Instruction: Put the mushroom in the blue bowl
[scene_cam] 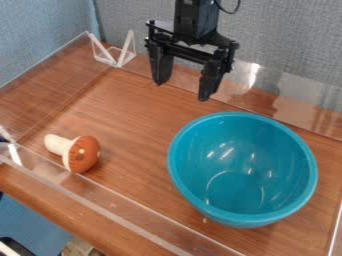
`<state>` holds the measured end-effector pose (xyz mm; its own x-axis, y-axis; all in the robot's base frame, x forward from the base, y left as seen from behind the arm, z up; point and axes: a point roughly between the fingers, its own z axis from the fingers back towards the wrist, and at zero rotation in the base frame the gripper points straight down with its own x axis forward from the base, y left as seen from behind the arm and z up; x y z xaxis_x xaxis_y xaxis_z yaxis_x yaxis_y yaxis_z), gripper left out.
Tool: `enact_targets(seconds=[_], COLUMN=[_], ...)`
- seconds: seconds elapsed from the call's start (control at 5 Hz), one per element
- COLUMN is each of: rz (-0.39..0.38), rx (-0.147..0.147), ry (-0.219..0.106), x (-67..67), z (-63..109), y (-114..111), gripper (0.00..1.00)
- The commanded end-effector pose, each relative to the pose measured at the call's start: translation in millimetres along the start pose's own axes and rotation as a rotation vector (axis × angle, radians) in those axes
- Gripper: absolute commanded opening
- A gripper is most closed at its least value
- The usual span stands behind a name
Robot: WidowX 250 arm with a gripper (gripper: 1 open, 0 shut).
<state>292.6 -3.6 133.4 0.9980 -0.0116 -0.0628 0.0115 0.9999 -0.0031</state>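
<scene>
Mushroom (75, 151) lies on its side at lower left of frame, well apart from the blue bowl (243, 167) at lower right. Gripper (186, 82) hangs at upper centre, jaws spread wide, nothing in them. Mushroom looks light, stiff, smooth; rounded cap probably slippery, so pinch across the cap's widest part. Bowl glossy, deep plastic; table (127, 110) polished wood grain.

Camera view: mushroom (74, 151) lying on its side on the wooden table (127, 105), well apart from blue bowl (243, 168); gripper (187, 80) apparently open above, holding nothing.
</scene>
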Motion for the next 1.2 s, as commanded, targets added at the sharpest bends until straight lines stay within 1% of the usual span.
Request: enact_targets(seconds=[0.0,0.2,0.4,0.6,0.8,1.0], rz=[-0.236,-0.485,-0.717,-0.780,-0.749,-0.709], rx=[0.016,0.033,0.069,0.081,0.084,0.086], ry=[0.031,0.071,0.086,0.095,0.099,0.101], x=[-6.0,-18.6,-34.2,-48.0,-61.6,-72.5], z=[-7.6,-18.9,-25.0,-29.7,-36.3,-44.5], y=[15.6,36.0,53.5,70.2,87.7,101.8], gripper=[1.00,1.00,1.00,1.00,1.00,1.00])
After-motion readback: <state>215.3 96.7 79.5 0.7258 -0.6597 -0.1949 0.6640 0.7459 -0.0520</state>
